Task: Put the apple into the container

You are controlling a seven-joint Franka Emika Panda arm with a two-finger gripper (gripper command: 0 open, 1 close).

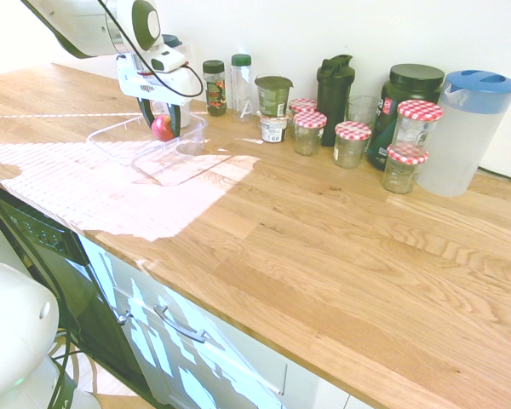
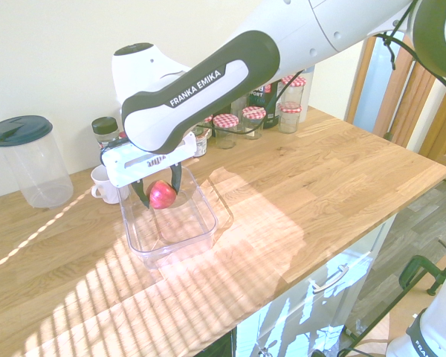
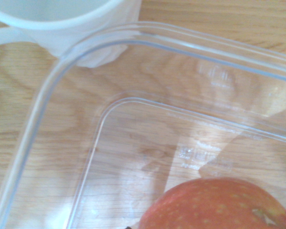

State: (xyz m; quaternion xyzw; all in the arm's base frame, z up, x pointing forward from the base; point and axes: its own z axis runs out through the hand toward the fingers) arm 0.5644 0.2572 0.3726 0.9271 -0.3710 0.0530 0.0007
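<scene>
One apple [image 1: 162, 129], one clear container [image 1: 119, 141], five checkered-lid jars [image 1: 352, 143], one blue-lidded pitcher [image 1: 464, 132], one white mug [image 2: 102, 184].

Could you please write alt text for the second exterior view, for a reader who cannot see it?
A white robot arm holds a red apple in its tool just above the open top of a clear container on a sunlit wooden counter. Behind the arm stand a white mug, a lidded pitcher and jars with red-checkered lids.
</scene>
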